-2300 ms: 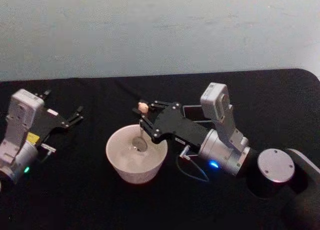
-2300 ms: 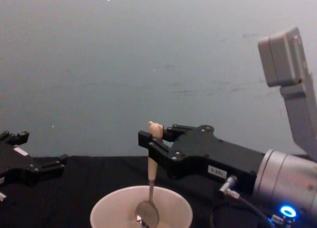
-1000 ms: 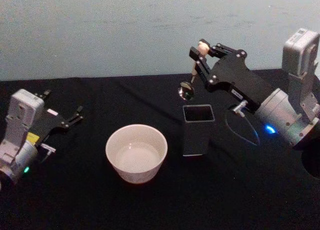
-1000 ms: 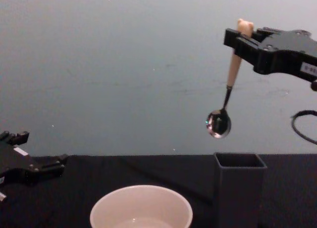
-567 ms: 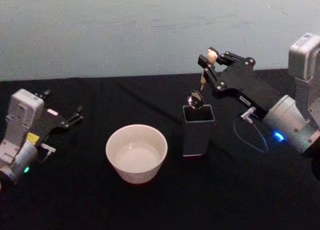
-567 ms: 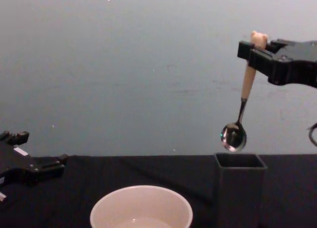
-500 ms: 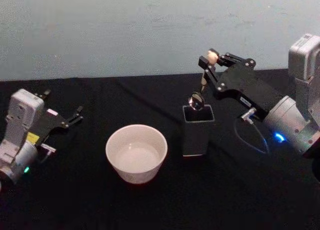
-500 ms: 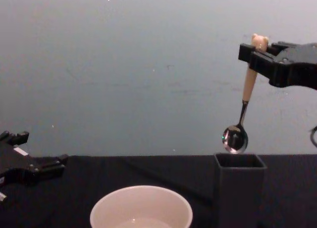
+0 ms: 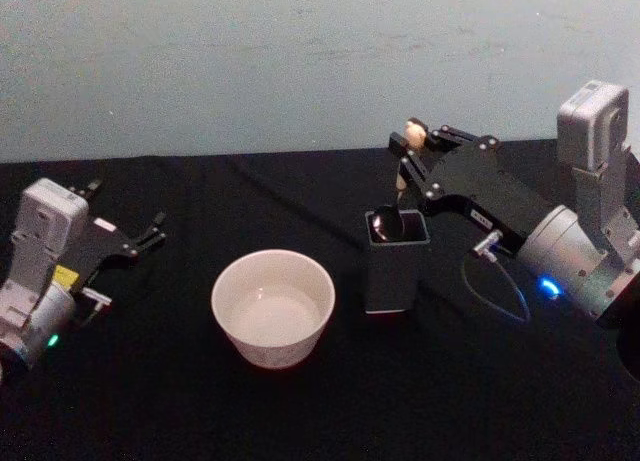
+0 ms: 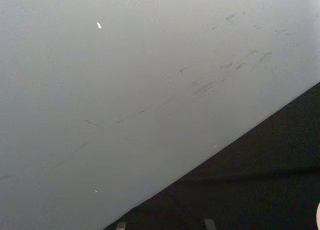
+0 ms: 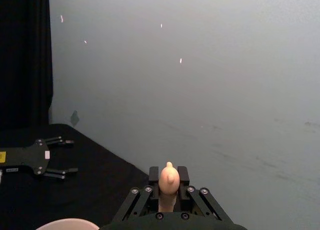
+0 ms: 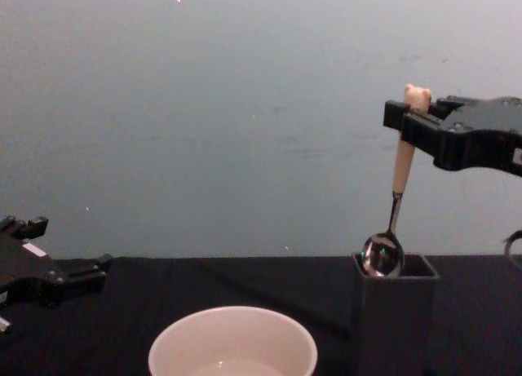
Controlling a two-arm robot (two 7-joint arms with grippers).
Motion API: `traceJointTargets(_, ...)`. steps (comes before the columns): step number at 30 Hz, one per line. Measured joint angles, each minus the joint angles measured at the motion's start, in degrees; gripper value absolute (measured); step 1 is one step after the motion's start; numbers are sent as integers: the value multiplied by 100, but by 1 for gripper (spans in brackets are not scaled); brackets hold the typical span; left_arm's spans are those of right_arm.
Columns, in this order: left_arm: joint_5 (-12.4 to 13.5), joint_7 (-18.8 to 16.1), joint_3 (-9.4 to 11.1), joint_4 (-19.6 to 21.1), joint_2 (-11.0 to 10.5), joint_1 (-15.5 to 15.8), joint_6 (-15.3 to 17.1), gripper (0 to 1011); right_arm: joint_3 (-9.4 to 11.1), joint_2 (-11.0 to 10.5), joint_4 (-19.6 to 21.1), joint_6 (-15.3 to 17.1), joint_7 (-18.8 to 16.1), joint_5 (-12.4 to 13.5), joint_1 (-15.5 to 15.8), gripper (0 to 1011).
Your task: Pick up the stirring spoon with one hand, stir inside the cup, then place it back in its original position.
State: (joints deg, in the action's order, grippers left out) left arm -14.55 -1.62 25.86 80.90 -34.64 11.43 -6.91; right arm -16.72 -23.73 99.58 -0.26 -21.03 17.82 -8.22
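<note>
Head cam: high, angled down over the black bench (image 9: pixel 300 421) to the wall (image 9: pixel 300 61). Chest cam: low, level, cup (image 12: pixel 232 339) close at the near edge. Both share cup, holder (image 12: pixel 394 319), stirring spoon (image 12: pixel 401 164). Wrist cams face the wall, the right one over the right gripper (image 11: pixel 169 176).

The cup (image 9: pixel 272 306) sits left of the holder (image 9: pixel 397 276), with the stirring spoon (image 12: pixel 402 168) dipping into the holder's mouth.
</note>
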Motion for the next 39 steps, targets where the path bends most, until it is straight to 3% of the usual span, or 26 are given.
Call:
traceJointTargets(9,0,0,0,0,0,0,0,1001,-39,108,-78,276,185,-39,56,214)
traceJointTargets(19,1,0,0,0,0,0,0,1001,101,408,-183,812,606,49,186,214)
traceJointTargets(39,0,0,0,0,0,0,0,1001,113,575,-300,955,689,64,279,214)
